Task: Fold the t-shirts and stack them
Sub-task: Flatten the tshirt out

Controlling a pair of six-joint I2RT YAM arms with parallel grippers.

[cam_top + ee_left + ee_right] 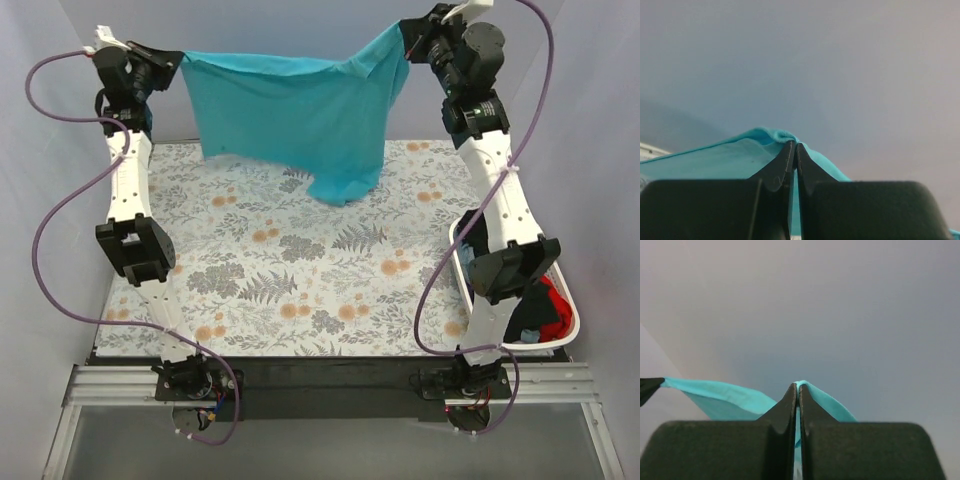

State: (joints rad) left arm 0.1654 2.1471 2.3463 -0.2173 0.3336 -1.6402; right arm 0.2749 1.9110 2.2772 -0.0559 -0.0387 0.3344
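Observation:
A teal t-shirt (290,110) hangs spread in the air over the far side of the table. My left gripper (178,58) is shut on its left top corner and my right gripper (404,40) is shut on its right top corner. The shirt's lower edge droops, with a bunched part (345,185) hanging low on the right. In the left wrist view my gripper (793,145) pinches teal cloth (735,157) between its tips. Teal cloth (720,395) is likewise pinched at my gripper (797,386) in the right wrist view. Red and black t-shirts (550,315) lie in the basket.
A grey floral cloth with orange blossoms (290,270) covers the table. A white plastic basket (463,262) stands at the right edge, partly behind my right arm. Grey walls close in the back and sides.

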